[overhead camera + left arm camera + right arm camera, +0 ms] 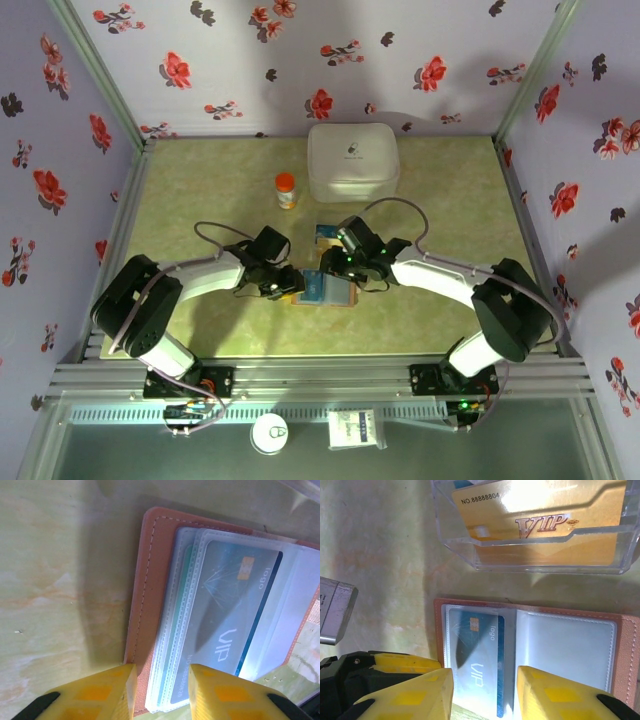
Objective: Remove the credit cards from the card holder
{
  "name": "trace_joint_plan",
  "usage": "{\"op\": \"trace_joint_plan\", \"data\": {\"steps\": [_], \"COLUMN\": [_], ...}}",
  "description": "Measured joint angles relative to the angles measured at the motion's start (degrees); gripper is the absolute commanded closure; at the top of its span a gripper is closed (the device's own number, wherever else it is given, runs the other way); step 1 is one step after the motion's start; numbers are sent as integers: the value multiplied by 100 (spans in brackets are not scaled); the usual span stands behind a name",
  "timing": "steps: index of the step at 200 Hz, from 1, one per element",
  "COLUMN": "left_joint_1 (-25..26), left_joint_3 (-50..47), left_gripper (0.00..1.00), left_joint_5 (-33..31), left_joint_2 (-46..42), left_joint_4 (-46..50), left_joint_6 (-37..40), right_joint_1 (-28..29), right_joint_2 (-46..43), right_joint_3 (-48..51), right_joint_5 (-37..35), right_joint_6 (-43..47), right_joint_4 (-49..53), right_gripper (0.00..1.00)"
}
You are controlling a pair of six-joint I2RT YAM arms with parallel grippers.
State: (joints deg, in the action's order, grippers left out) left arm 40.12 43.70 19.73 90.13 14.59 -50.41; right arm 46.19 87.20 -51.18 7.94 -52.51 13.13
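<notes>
Right wrist: I see card holder (pixel 626 650) open flat on table (pixel 380 555), blue credit card (pixel 482 655) in sleeve. Right gripper (pixel 485 685) spread above card, empty. Left gripper (pixel 162 680) spread, straddling card holder edge, empty.

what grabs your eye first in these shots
A brown card holder lies open mid-table, a blue VIP card tucked inside, with the left gripper and right gripper over it, jaws apart. Just beyond it, a gold VIP card sits in a clear box.
</notes>
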Motion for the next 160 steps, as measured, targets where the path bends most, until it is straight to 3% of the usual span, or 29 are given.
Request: {"op": "trace_joint_plan", "data": {"steps": [42,109,160], "left_joint_1": [4,-57,-118], "left_joint_3": [13,354,422], "left_gripper": [69,81,82], "left_joint_5": [-4,-74,-94], "left_joint_2": [-42,0,219], "left_joint_4": [24,177,214], "left_joint_6": [-15,146,264], "right_joint_1": [26,33,37], "right_joint_2": [20,39,168], "right_joint_3": [-11,-11,-11], "right_joint_5": [0,2,70], "right_joint_6": [0,0,0], "right_joint_4": [-2,-11,-133], "right_gripper": [62,62,63]}}
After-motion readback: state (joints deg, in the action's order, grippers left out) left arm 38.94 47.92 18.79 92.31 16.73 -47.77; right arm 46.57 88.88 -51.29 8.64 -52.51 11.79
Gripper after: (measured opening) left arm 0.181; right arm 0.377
